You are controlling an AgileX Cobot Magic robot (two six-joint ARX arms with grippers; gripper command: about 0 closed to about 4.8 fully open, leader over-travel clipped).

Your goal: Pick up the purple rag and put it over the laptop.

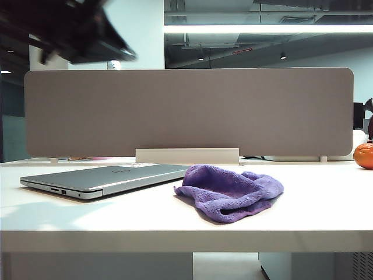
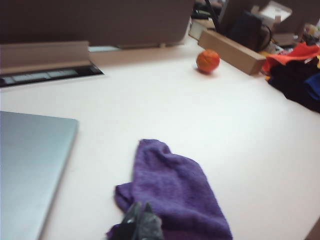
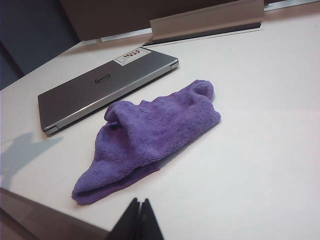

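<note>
High up and left of the purple rag (image 2: 172,192), left gripper (image 2: 142,222) hovers closed, empty; right gripper (image 3: 137,220) likewise closed.

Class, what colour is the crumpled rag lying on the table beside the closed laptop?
Purple, a soft lavender shade; the purple rag shows best in the right wrist view.

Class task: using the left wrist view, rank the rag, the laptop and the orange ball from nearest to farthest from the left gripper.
From the left gripper, shut:
1. Rag, lower down to the right.
2. Laptop, beside the rag.
3. Orange ball, far across the table.
</note>
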